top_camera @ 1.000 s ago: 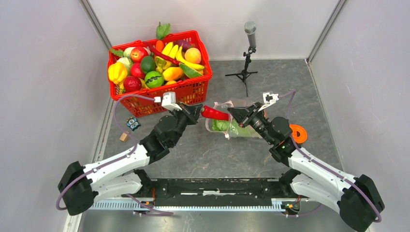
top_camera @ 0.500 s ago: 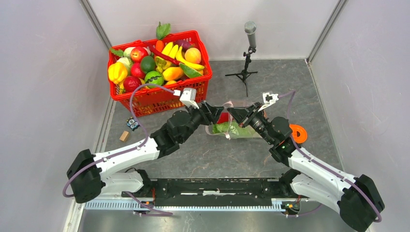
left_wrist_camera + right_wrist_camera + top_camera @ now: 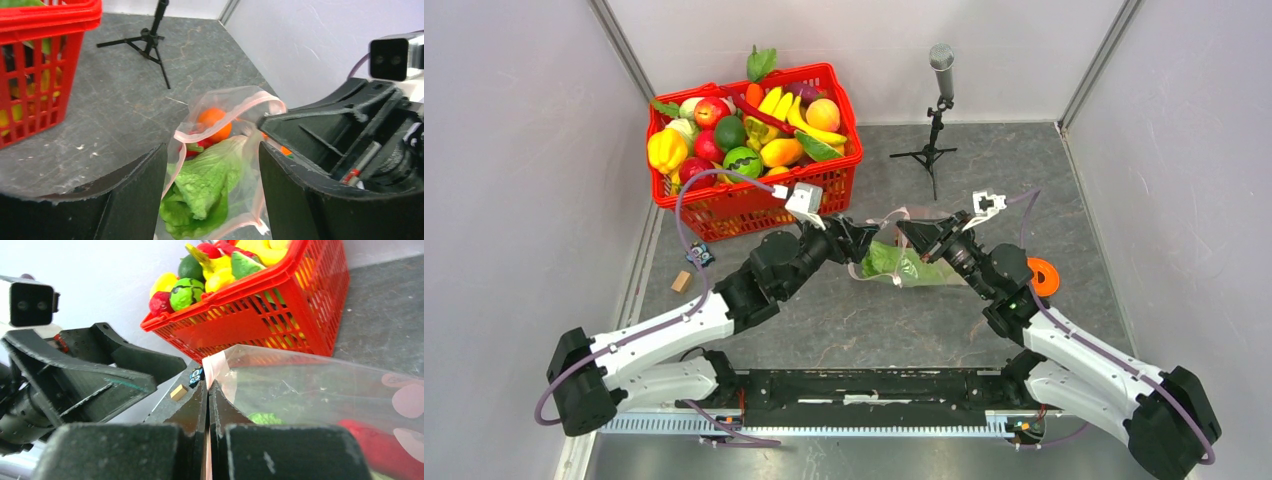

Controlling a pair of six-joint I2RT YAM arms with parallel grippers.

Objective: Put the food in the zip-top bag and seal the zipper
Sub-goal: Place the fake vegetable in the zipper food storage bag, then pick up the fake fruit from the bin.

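Observation:
The clear zip-top bag (image 3: 908,264) lies mid-table with its mouth held up and open. My right gripper (image 3: 914,234) is shut on the bag's pink zipper (image 3: 216,366) strip, which is pinched between its fingers (image 3: 208,386). My left gripper (image 3: 861,240) is open just in front of the mouth, its fingers either side of the bag (image 3: 220,165) with nothing held. Inside the bag are food pieces: green cabbage (image 3: 206,182), an orange (image 3: 212,121) and a red piece (image 3: 192,148). The zipper (image 3: 229,114) curves open around them.
A red mesh basket (image 3: 819,185) full of toy produce stands at the back left, close to the left arm. A microphone on a tripod (image 3: 938,108) stands behind the bag. An orange ring (image 3: 1040,275) lies right of the right arm. A small block (image 3: 681,283) lies by the left wall.
My left gripper carried a long red piece rightward to the bag mouth, opened and let it go inside, then drew back slightly. The right gripper kept its hold on the bag edge.

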